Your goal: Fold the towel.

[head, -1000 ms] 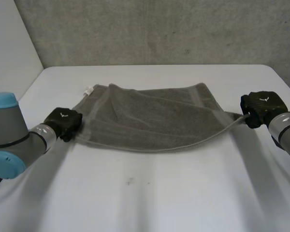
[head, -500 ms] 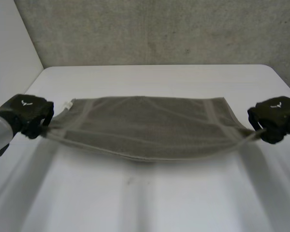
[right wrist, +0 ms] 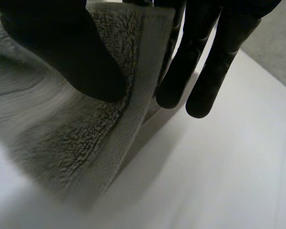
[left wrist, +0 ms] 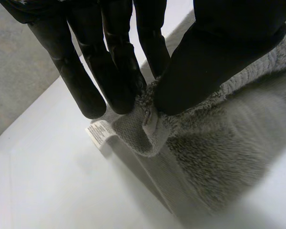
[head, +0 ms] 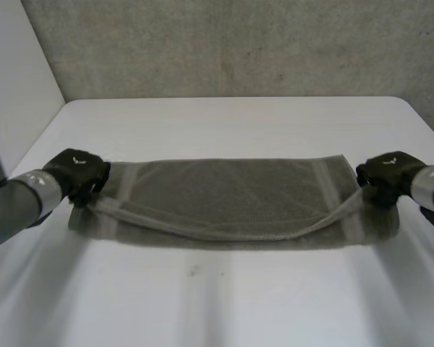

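Pinching one end of a grey towel (head: 224,189) between straight fingers (left wrist: 86,81) and thumb (left wrist: 200,62), the robot's left hand (head: 76,172) grips a corner just above a white table (head: 224,303). At the opposite end the right hand (head: 387,176) clamps the matching corner the same way, with its thumb (right wrist: 71,52) pressed on the band along the hem and the fingers behind it.

Between the two hands the towel hangs stretched across the table, with its near edge sagging in the middle and a shadow under it. Whether the far part rests on the surface cannot be told. A rough concrete wall (head: 239,43) stands behind the table.

The step in hand appears to be folding the cloth, bringing the held edge over towards the far edge. Done well, it calls for both hands travelling level and together, with even pull so the sag comes out without a corner slipping from either pinch. The cloth should go down flat, edge meeting edge, before either hand lets go. The pile looks thick and soft, so a shallow pinch could slide off.

A small white care tag (left wrist: 99,134) sticks out at the corner beside the left fingertips; its print is too faint to read. Each hand carries a pale emblem on its back, also unreadable.
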Available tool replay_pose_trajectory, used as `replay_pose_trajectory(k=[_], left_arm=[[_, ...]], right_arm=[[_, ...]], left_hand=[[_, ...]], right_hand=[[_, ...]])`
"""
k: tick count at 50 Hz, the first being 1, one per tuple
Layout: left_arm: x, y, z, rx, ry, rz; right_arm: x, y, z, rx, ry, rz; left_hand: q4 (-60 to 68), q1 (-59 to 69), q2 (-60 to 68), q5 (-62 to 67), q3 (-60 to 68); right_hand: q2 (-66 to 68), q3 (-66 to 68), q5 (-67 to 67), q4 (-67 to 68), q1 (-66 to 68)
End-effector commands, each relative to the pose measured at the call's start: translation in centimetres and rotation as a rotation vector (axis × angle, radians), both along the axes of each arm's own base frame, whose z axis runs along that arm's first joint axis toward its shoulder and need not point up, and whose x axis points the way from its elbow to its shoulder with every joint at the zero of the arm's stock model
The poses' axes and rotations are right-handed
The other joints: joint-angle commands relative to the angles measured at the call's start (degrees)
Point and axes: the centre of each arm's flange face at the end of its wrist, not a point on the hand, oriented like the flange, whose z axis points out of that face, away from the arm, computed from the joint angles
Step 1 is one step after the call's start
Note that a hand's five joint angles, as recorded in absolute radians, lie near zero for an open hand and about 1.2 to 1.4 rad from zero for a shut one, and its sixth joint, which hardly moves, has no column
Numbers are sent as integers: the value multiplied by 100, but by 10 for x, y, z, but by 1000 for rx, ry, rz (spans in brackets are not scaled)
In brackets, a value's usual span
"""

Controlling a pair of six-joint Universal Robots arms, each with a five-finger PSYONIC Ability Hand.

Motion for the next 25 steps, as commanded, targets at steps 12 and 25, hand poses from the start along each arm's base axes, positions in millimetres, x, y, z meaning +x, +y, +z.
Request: replay_pose_trajectory(k=[12,25], left_arm=[[-23,-86,-34,-236,34,56],[-43,-89,-47,-322,55,9]], right_arm=[[29,-87,-26,-334,-50,-124],[47,-98,-38,-364,-38,-131]], left_hand=[[1029,1431,1042,1216,1043],[-5971,-5569,-5958,-5784,-5957]], right_hand=[[1267,1203,1408,1157,2492],[-5733,-5797,-5592,-5843,-4508]])
